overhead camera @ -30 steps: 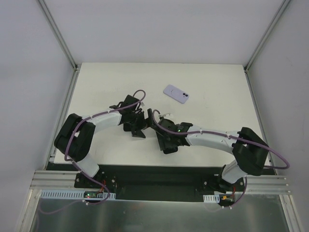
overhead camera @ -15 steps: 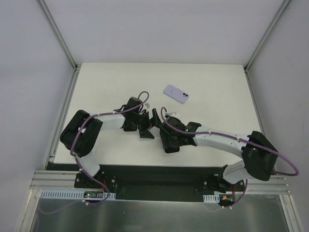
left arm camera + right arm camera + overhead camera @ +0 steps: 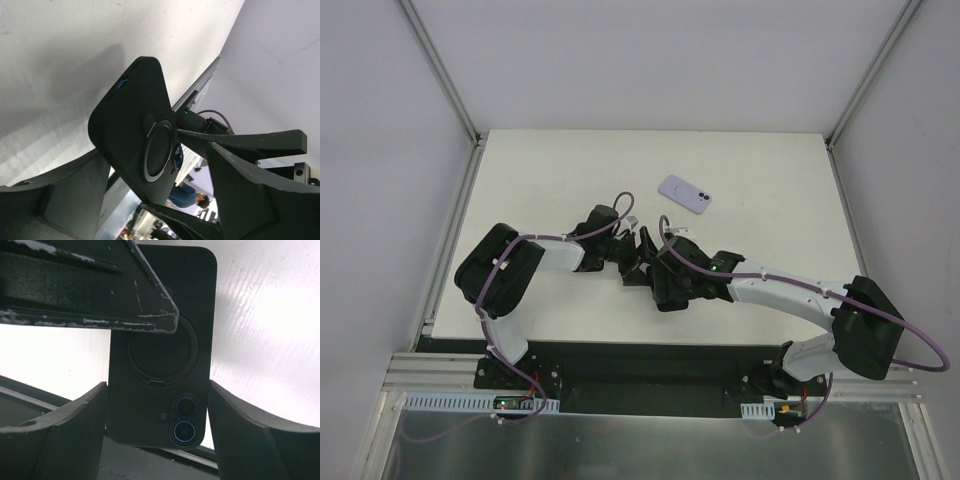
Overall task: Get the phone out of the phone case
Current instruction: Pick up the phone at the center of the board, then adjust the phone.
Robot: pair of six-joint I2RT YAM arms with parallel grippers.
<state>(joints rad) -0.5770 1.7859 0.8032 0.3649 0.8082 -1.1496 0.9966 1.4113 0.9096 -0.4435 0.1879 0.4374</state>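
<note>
Step in hand: setting up a two-arm grip, phone not out yet; right claw (image 3: 157, 385) is clamped across the width of the black phone case (image 3: 192, 305), mid-table; phone (image 3: 182, 417) sits inside, lenses showing through the cutout; left claw (image 3: 155, 150) has its jaws apart around the case, one finger (image 3: 100, 285) across its back; next move likely calls for catching a case edge and peeling it off; purple phone (image 3: 684, 194) lies farther back, well apart.
</note>
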